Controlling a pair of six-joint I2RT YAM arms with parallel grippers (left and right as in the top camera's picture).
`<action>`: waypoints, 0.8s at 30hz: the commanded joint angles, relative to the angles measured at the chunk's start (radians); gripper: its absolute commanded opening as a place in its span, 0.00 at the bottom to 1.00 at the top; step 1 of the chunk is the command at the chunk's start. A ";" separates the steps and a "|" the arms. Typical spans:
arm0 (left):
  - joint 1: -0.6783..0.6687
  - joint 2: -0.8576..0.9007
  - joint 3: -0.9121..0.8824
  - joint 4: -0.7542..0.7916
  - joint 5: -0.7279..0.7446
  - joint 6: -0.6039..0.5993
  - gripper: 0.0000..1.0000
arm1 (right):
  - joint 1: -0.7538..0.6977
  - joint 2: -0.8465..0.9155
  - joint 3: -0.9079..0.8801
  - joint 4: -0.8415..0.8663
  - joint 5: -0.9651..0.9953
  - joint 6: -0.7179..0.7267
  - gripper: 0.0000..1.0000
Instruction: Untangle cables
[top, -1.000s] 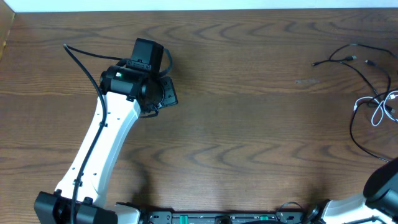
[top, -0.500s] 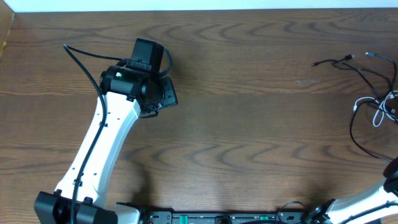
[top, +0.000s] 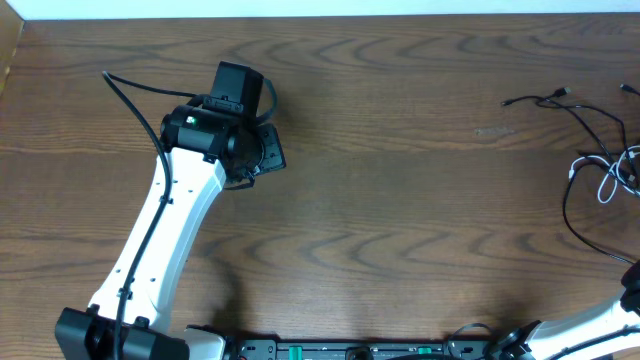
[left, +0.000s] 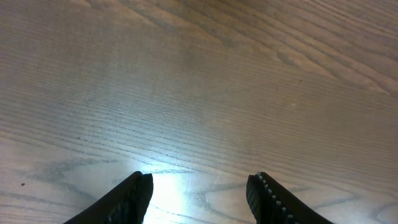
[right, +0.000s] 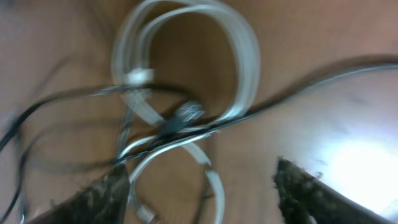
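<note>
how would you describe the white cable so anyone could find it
Look to the far right edge of the wooden table, where thin cords lie tangled. Among the black cables, the white cable is the short looped one, the only pale cord there.

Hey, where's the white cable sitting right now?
In the overhead view the white cable lies at the table's far right edge, looped among the black cables; the right wrist view shows its coils just ahead of the right gripper.
</note>
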 joint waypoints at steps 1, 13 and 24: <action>0.003 -0.006 -0.004 -0.003 -0.003 -0.001 0.54 | 0.021 0.010 -0.002 0.037 -0.334 -0.208 0.01; 0.003 -0.006 -0.004 -0.003 -0.002 -0.002 0.54 | 0.271 0.010 -0.002 0.271 -0.339 -0.454 0.01; 0.003 -0.006 -0.004 -0.003 -0.002 -0.002 0.54 | 0.415 0.024 -0.002 0.364 -0.039 -0.449 0.01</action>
